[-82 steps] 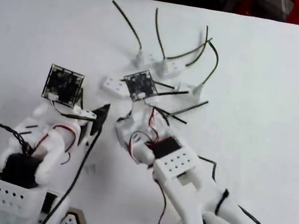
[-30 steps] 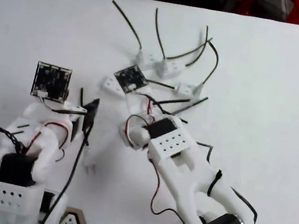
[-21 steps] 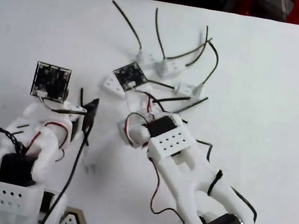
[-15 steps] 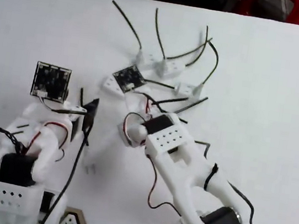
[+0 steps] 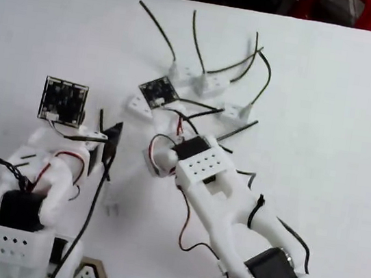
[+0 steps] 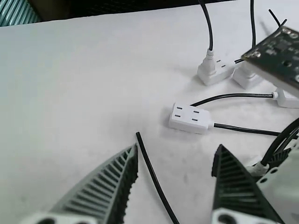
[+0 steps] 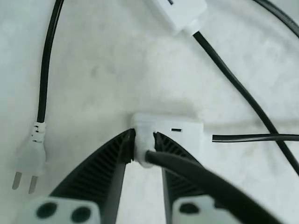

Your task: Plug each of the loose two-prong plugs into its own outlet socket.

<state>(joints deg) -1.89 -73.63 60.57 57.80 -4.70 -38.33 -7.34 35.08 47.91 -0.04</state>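
Two things touched at the point your next move turned on: the white plug pinched in the right gripper, and the outlet block it was butted against. Your right fingers were drawn in narrow on the plug's body, one on each side. Its thick black cord ran back toward the arm. The plug sat at one end of the block, pressed onto the slotted face, and a bare slot of the neighbouring socket showed just beside it. The plug's long axis therefore ran along your fingers and straight into that face, which I judged the right line for a push. You could not tell whether the prongs were fully home, because the plug's body hid them.

A loose plug lay flat on the surface, near the fingers on the side away from the block. Its two prongs were bare and pointed at no socket. It would have needed turning before it could meet any outlet.

Your left gripper hung wide open above the surface and held nothing, with a cut cord end lying between its fingers. A free two-socket outlet lay ahead of it, apart from the fingers.

The right arm alone had a plug in hand, so the seating fell to it. Nothing held the block down, and I judged that an off-axis push would slide it instead of driving the prongs in.
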